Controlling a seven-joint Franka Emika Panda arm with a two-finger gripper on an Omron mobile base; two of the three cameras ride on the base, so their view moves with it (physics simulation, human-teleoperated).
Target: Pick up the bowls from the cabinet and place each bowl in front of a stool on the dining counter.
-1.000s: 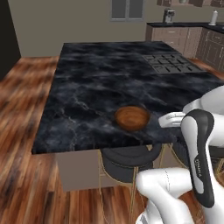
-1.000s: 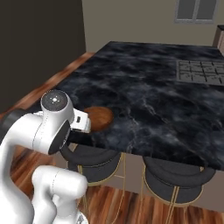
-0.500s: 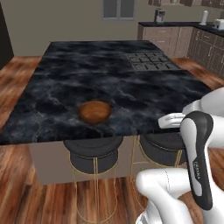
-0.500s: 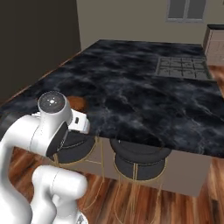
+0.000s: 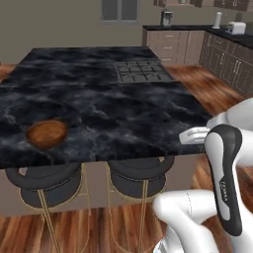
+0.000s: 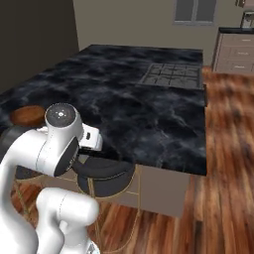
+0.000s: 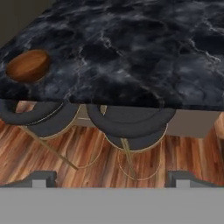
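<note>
A glossy reddish-brown wooden bowl (image 5: 47, 133) (image 6: 27, 115) (image 7: 28, 65) sits upright on the dining counter (image 5: 123, 108) (image 6: 149, 109) (image 7: 144, 52), close to its front edge and just above the left stool (image 5: 44, 183) (image 7: 39, 116). My gripper (image 7: 112, 179) is open and empty, held back from the counter's front edge and looking at the two stools. Its fingertips (image 7: 43, 178) stand wide apart, well clear of the bowl. The cabinet is out of view.
A second dark stool (image 5: 141, 173) (image 6: 106, 171) (image 7: 131, 124) with thin gold legs stands to the right of the first. A black cooktop (image 5: 143, 71) (image 6: 173, 75) is set in the counter's far part. Drawer units (image 5: 173, 44) line the back wall. Wood floor (image 6: 223, 163) lies to the right.
The whole picture has shifted, so the base has moved along the counter's front: the bowl now shows farther left and the stools are nearer. The gripper stays open.
</note>
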